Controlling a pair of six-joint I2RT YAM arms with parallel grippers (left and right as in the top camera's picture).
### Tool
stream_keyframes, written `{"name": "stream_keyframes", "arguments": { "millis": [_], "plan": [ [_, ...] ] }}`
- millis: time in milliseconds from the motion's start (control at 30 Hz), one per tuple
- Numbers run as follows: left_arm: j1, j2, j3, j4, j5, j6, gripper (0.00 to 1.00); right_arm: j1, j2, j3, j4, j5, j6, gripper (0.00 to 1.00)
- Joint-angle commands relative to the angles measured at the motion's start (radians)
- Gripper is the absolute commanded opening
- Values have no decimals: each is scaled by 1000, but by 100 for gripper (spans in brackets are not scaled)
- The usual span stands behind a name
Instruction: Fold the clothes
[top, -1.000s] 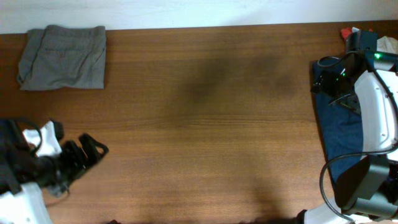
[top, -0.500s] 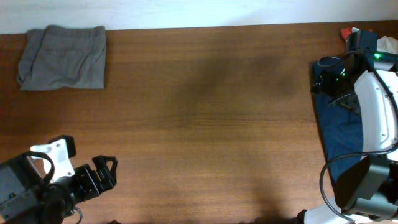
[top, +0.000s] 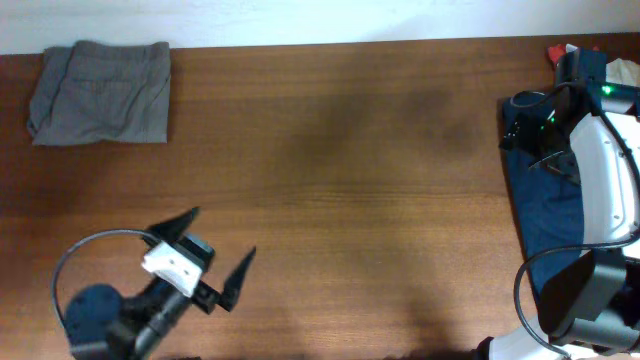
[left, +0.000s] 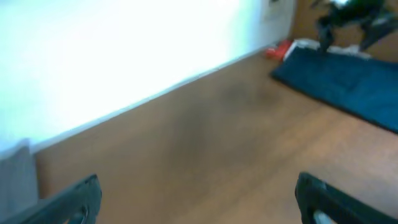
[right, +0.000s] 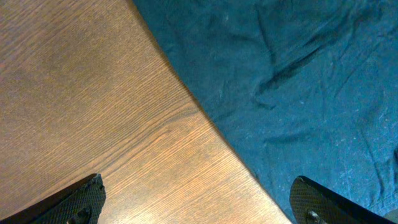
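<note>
Grey shorts well apart from left gripper.

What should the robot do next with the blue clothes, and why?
Probably lower the right arm so its open jaws pinch the edge of the navy garment. The grey shorts already look folded, while the navy one lies rumpled right below those empty jaws.

Wooden table carries folded grey shorts and navy garment
</note>
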Motion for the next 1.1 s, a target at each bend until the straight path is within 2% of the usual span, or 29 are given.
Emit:
{"name": "stream_keyframes", "arguments": {
  "millis": [0, 33, 133, 200, 233, 300, 400, 600, 700, 833, 1067],
  "plan": [
    [-67, -98, -171, 204, -60, -84, 99, -6, -1, 6, -2, 16, 8, 98],
    [-77, -117, -208, 246, -112, -121, 99, -6, -1, 6, -2, 16, 8, 98],
    [-114, -170, -311, 290, -402, -367, 99, -6, -1, 6, -2, 16, 8, 98],
    [-135, -206, -367, 301, -538, -486, 99, -6, -1, 6, -2, 16, 8, 98],
    [-143, -227, -399, 336, -576, -503, 99, -6, -1, 6, -2, 16, 8, 98],
    [-146, -277, -468, 409, -622, -503, 99, -6, -1, 6, -2, 16, 8, 98],
    [-146, -332, -533, 425, -676, -486, 99, -6, -1, 6, -2, 16, 8, 98],
    [-145, -392, -654, 484, -637, -266, 99, -6, -1, 6, -2, 16, 8, 98],
    [-136, -392, -669, 461, -639, -204, 99, -6, -1, 6, -2, 16, 8, 98],
    [-108, -392, -668, 447, -641, -164, 99, -6, -1, 6, -2, 16, 8, 98],
    [-109, -392, -668, 447, -641, -165, 99, -6, -1, 6, -2, 16, 8, 98]
  ]
}}
